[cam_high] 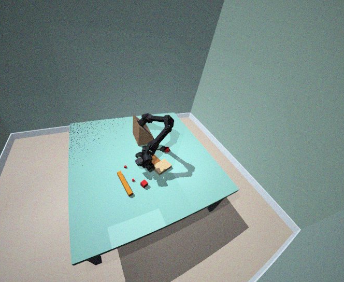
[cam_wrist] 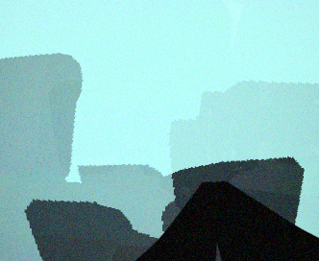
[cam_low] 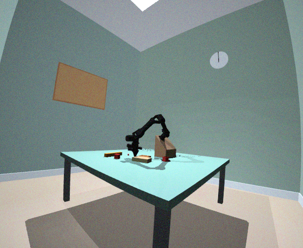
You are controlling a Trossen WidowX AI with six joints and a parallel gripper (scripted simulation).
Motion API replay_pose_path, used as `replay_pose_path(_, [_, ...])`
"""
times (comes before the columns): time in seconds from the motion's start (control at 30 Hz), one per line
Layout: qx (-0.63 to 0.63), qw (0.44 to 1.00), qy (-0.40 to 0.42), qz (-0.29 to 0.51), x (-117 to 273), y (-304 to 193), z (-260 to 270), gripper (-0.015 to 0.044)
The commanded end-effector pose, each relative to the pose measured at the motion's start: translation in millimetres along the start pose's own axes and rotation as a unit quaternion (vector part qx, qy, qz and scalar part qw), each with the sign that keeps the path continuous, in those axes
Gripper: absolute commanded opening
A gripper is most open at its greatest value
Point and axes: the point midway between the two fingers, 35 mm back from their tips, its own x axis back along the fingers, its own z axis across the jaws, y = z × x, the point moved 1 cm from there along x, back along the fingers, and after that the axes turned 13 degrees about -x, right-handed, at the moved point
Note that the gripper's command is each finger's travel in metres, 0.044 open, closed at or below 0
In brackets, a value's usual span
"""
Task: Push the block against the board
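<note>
The square block looks to be the pale tan piece (cam_high: 165,165) (cam_low: 139,159), flat on the table. The board looks to be the orange-brown piece (cam_high: 156,159) (cam_low: 145,156) just behind it, partly hidden by the arm in the top view and by the block in the exterior view. They lie close together; I cannot tell whether a whole side touches or whether any edges are even. My gripper (cam_high: 151,170) (cam_low: 135,156) (cam_wrist: 213,193) is shut and empty, pointing down low by the left of the pieces. Contact with them is unclear. The wrist view shows neither piece.
A long orange bar (cam_high: 124,183) (cam_low: 113,154) lies to the left. A red cube (cam_high: 143,183) (cam_low: 117,156) and small red bits (cam_high: 125,166) (cam_high: 133,180) lie between. Another red piece (cam_high: 167,149) (cam_low: 165,159) lies nearer the brown wedge-shaped base (cam_high: 145,136) (cam_low: 161,147).
</note>
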Motion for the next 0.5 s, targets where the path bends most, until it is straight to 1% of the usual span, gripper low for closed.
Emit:
replay_pose_path(0.0, [0.001,1.000,0.002,0.000,1.3,8.3,2.5,0.0000])
replay_pose_path(0.13, [0.000,1.000,0.001,0.000,3.2,6.2,1.4,0.0000])
replay_pose_path(0.27, [0.001,1.000,0.002,-0.001,53.7,6.7,1.3,0.0000])
replay_pose_path(0.47, [0.001,1.000,0.002,-0.001,56.9,6.7,1.1,0.0000])
